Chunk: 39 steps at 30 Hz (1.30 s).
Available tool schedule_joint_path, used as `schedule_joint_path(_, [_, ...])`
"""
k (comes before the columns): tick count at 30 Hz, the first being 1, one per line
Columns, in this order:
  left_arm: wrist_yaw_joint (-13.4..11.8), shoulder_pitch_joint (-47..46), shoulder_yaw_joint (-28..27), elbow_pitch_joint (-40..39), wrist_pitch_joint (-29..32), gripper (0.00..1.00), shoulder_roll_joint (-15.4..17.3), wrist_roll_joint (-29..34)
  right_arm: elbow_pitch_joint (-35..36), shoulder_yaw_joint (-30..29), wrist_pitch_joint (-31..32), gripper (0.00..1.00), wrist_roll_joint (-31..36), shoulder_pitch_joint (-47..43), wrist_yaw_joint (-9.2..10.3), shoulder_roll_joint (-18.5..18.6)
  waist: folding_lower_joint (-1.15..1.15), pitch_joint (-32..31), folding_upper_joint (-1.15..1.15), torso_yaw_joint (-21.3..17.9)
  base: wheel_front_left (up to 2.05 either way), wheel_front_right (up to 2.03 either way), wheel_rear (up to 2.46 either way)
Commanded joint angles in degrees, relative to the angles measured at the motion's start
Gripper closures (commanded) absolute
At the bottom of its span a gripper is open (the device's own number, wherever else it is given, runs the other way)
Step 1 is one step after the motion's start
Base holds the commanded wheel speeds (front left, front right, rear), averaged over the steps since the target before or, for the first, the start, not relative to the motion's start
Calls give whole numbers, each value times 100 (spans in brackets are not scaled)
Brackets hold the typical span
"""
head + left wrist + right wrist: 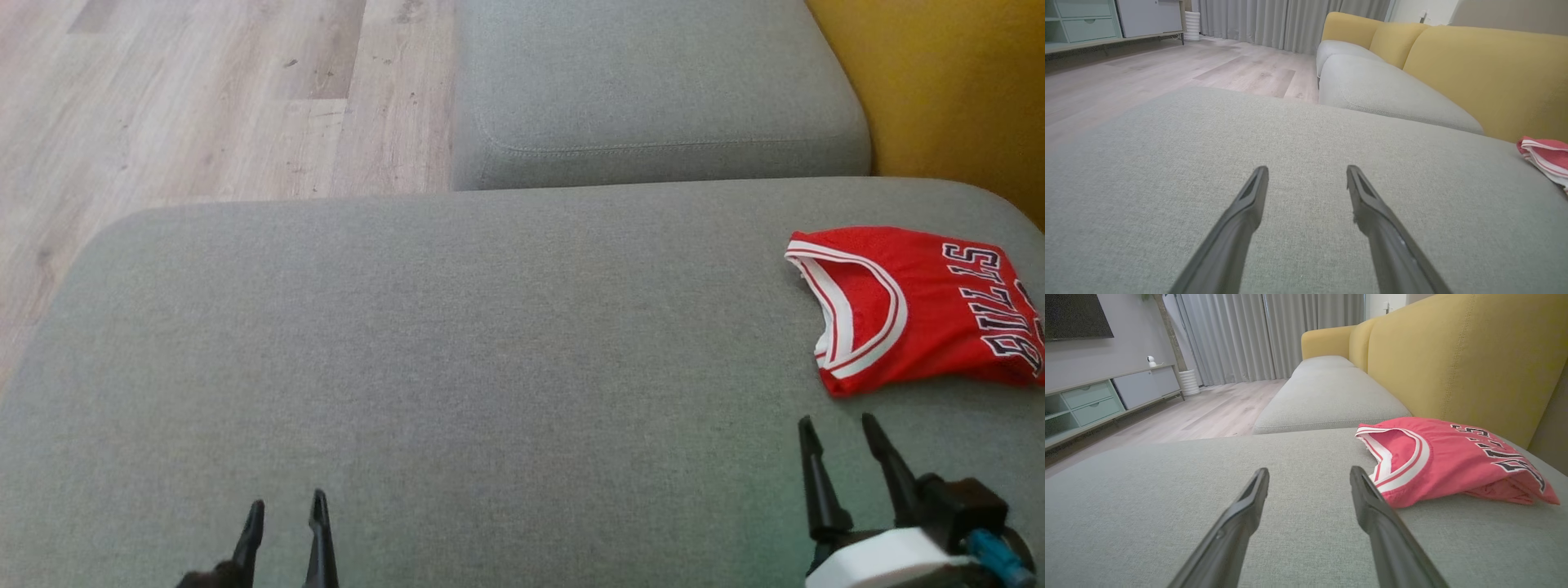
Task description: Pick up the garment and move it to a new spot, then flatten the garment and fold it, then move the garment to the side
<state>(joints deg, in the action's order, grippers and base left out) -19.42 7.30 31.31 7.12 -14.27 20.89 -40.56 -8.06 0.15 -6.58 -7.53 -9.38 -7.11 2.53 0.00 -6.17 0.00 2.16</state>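
The red jersey (914,310) lay folded on the far right of the wide grey seat cushion (457,327), close to the cushion's right edge and near the yellow backrest (947,82). Its white-trimmed neck opening faced left, and black lettering ran along its right part. The front hem lay near the right tool (838,419) but did not touch it.

The right tool hovered low over the cushion just in front of the jersey, with its two dark fingers spread apart and nothing between them. The left tool (287,498) sat at the lower left, well apart from the jersey, fingers likewise spread and holding nothing.

Between the two tools and out to the cushion's rounded left corner, the grey fabric lay bare and smooth, a broad open stretch. The cushion's far edge met a second cushion (653,90) on the right half and dropped to the wooden floor (204,98) on the left.
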Motion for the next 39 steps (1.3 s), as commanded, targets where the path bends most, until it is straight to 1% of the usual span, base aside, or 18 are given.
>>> schedule_joint_path(1, [-17, -212, -191, -108, -60, 0, 70, 81, 260, 206, -53, 0, -27, 176, -37, 35, 0, 4, 0, 0, 0, 0, 0])
schedule_joint_path(6, [-47, -239, -143, -2, 11, 0, 95, 108, 319, 304, -15, 0, -33, 122, -37, 35, 0, 23, 0, 28, 0, 0, 0])
schedule_joint_path(18, [-97, -313, -86, 41, 100, 0, 119, 129, 245, 307, -18, 0, -55, 155, -37, 35, 0, 40, 0, 55, 0, 0, 0])
schedule_joint_path(19, [-75, 15, 84, 180, 116, 100, 16, 112, 75, 156, 2, 100, -30, -71, 0, -4, 0, 41, 0, 55, 0, 0, 0])
schedule_joint_path(23, [-64, 65, 114, 424, 122, 100, -75, 88, -245, 158, 5, 100, -61, -116, 2, -5, 1, 46, 0, 50, 0, 0, 0])
schedule_joint_path(39, [265, -102, -334, 459, 340, 100, -268, -562, -285, 117, 116, 100, -1128, 83, -3, 44, 1, 117, 0, 18, 0, 0, 0])
